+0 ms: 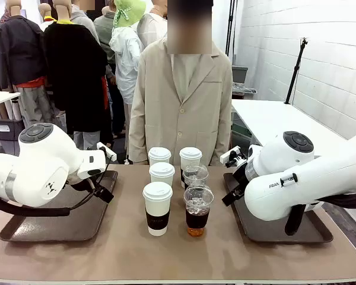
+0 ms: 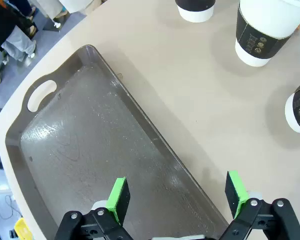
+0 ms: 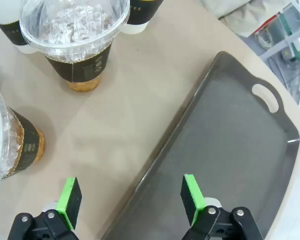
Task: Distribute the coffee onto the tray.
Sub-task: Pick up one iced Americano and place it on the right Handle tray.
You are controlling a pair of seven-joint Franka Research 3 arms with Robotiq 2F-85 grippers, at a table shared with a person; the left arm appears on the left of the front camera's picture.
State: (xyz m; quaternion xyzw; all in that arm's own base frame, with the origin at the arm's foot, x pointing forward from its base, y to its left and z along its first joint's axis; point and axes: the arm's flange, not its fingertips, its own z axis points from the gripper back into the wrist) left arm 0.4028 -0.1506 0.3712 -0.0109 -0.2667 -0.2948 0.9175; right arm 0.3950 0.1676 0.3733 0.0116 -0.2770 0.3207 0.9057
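Tools are noted spread and empty: left tool (image 2: 177,196) over left tray (image 2: 80,150) rim, right tool (image 3: 131,197) over right tray (image 3: 240,140) rim. Clustered on the counter (image 1: 113,255) between the trays are paper cups (image 1: 158,209), judged light and crushable and best taken at the sleeve, and iced cups (image 1: 198,211), judged heavier, slick and thin-walled.

**Bright, even overhead room light; all three views crisp**
On the tabletop (image 1: 107,255) the cups (image 1: 158,208) cast only short, soft shadows close around their bases. In the left wrist view, the left tray (image 2: 80,145) on the tabletop carries pale, smeared glare across its floor. In the right wrist view, the right tray (image 3: 240,140) looks matte, with a thin highlight along its rim. Ice under a dome lid (image 3: 75,20) glints. Both wrist views bow the trays' straight edges, and the room beyond the tabletop's far side looks slightly softer.
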